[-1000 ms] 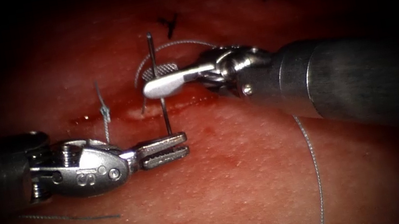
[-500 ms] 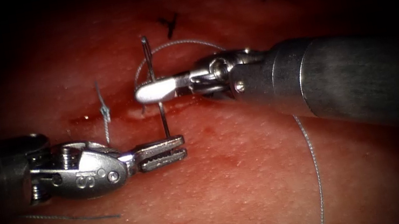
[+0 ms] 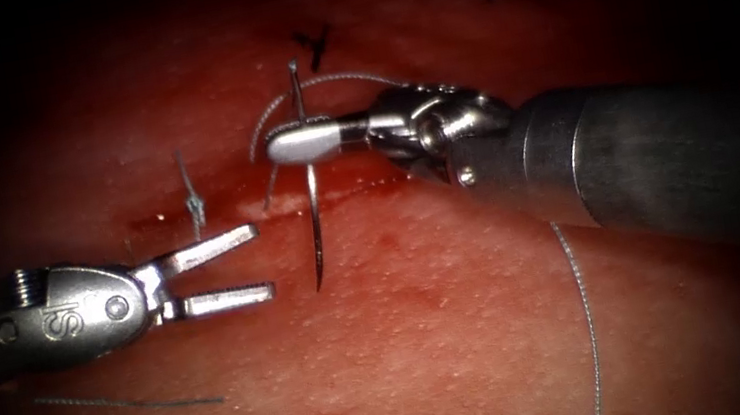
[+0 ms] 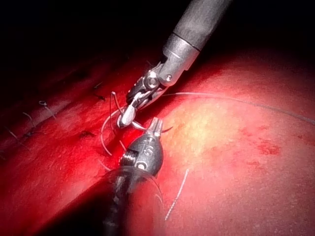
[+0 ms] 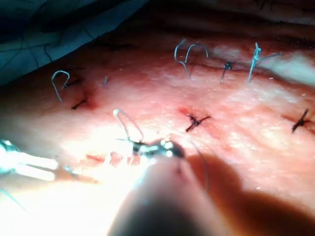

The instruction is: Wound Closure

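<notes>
The needle [image 3: 310,188] hangs free above the tissue [image 3: 452,325], not in it, its long axis running nearly up and down across the cut [image 3: 288,202]. The right claw [image 3: 303,141] is clamped on it high on its curve, close to the thread end, so most of the curved body and the sharp tip reach down below the claw toward the near side of the cut. The needle looks thin, dark and gently bowed, tapering to a fine point. From its upper end the thread [image 3: 585,322] arcs over the right claw and then trails down along the right side of the tissue.

The left claw [image 3: 238,266] lies just to the left of the needle tip, near it but apart. Its two jaws are spread wide and point rightward at the needle, and they hold nothing. A second ago they were closed on the needle's lower end, with the right claw open around the upper part; since then the needle has gone over to the right claw, and the left claw has let go and drawn back to the left.

A knotted stitch [image 3: 194,208] stands upright on the cut left of the needle, and a loose cut end of thread [image 3: 125,403] lies on the tissue below the left claw.
</notes>
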Tool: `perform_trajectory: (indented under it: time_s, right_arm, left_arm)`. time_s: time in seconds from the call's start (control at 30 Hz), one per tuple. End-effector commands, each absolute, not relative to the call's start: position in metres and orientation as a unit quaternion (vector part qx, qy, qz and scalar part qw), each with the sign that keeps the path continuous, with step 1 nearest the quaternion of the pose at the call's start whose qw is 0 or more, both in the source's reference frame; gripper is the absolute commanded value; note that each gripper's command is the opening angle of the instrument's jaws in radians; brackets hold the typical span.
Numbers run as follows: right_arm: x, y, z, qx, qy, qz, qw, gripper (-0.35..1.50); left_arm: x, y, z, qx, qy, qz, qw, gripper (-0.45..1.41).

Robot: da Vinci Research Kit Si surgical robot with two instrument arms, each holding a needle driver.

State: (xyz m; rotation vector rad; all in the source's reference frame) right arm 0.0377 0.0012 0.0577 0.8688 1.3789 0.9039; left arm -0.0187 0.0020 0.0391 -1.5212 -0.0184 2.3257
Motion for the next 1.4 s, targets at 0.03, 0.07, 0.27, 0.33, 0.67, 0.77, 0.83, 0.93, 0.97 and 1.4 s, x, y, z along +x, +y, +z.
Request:
perform_trajectory:
  time_s: [0.03, 0.07, 0.27, 0.33, 0.67, 0.77, 0.83, 0.93, 0.97, 1.4]
  right_arm:
    - [0.0386, 0.002, 0.058, 0.358, 0.606, 0.368, 0.607, -0.35]
    - [0.0387, 0.001, 0.058, 0.350, 0.615, 0.353, 0.612, -0.35]
    - [0.0391, 0.001, 0.058, 0.313, 0.645, 0.297, 0.630, -0.35]
    - [0.0394, 0.001, 0.058, 0.302, 0.654, 0.280, 0.635, -0.35]
    - [0.0396, 0.001, 0.059, 0.250, 0.685, 0.235, 0.643, -0.35]
    - [0.0396, 0.002, 0.059, 0.237, 0.690, 0.228, 0.645, -0.35]
    - [0.0396, 0.002, 0.059, 0.233, 0.691, 0.224, 0.646, -0.35]
    - [0.0396, 0.002, 0.059, 0.226, 0.693, 0.219, 0.648, -0.35]
    - [0.0396, 0.002, 0.059, 0.226, 0.694, 0.220, 0.648, -0.35]
    - [0.0401, 0.002, 0.059, 0.184, 0.705, 0.191, 0.658, -0.35]
  left_arm:
    - [-0.0189, 0.003, 0.040, -0.528, -0.026, 0.827, 0.188, -0.45]
    - [-0.0185, 0.003, 0.040, -0.518, -0.047, 0.830, 0.202, -0.45]
    - [-0.0177, 0.004, 0.044, -0.412, -0.119, 0.873, 0.233, -0.45]
    - [-0.0180, 0.004, 0.046, -0.384, -0.131, 0.886, 0.224, -0.45]
    - [-0.0193, 0.004, 0.051, -0.329, -0.143, 0.913, 0.195, -0.45]
    - [-0.0195, 0.006, 0.052, -0.324, -0.141, 0.914, 0.197, -0.45]
    - [-0.0196, 0.006, 0.053, -0.310, -0.134, 0.921, 0.196, -0.45]
    - [-0.0196, 0.006, 0.054, -0.297, -0.131, 0.926, 0.193, -0.45]
    - [-0.0196, 0.006, 0.054, -0.294, -0.130, 0.927, 0.192, -0.45]
    - [-0.0194, 0.007, 0.059, -0.237, -0.164, 0.940, 0.183, -0.45]
